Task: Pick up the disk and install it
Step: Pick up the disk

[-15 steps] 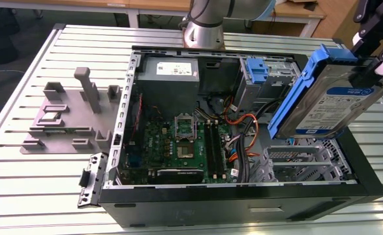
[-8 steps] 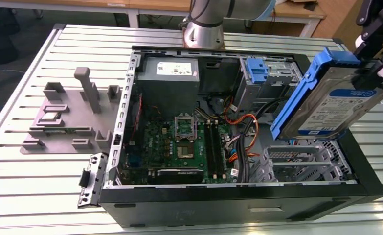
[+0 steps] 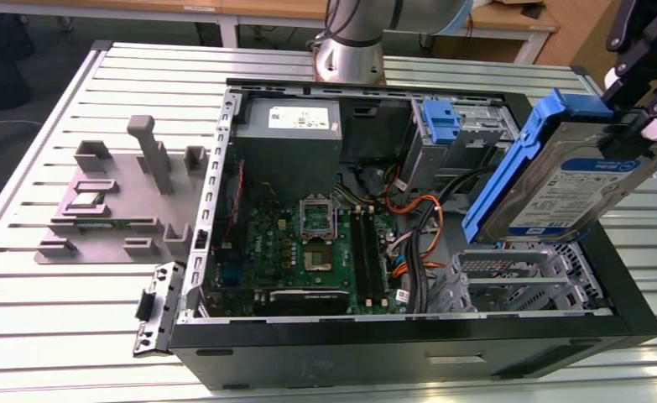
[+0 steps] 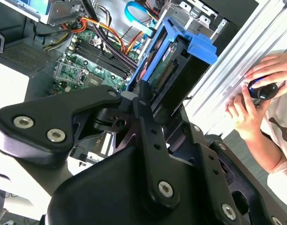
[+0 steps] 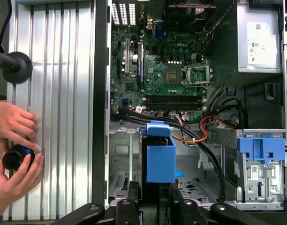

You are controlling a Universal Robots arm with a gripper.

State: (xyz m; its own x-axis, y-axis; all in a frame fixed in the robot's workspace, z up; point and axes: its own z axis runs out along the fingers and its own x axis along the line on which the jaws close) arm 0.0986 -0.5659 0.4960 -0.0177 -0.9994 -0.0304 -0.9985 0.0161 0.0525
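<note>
Silver slotted aluminium table [image 3: 49, 327] carries an open black desktop computer case [image 3: 418, 348] centre to the exterior view's right. Grey plastic fixture plate with upright blocks [image 3: 110, 206] on the exterior view's left. Silver robot arm base [image 3: 348, 54] at far edge.

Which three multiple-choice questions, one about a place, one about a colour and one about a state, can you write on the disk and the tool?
1. Where is the disk? A tilted above the open computer case; B flat inside it; C under it.
2. What colour are its rails? A red; B green; C blue.
3. How is the tool? A open, apart from the disk; B shut on the disk; C open, touching the case.
Key: A, it hangs over the case; C, blue edges show; B, it clamps the disk's upper end.
</note>
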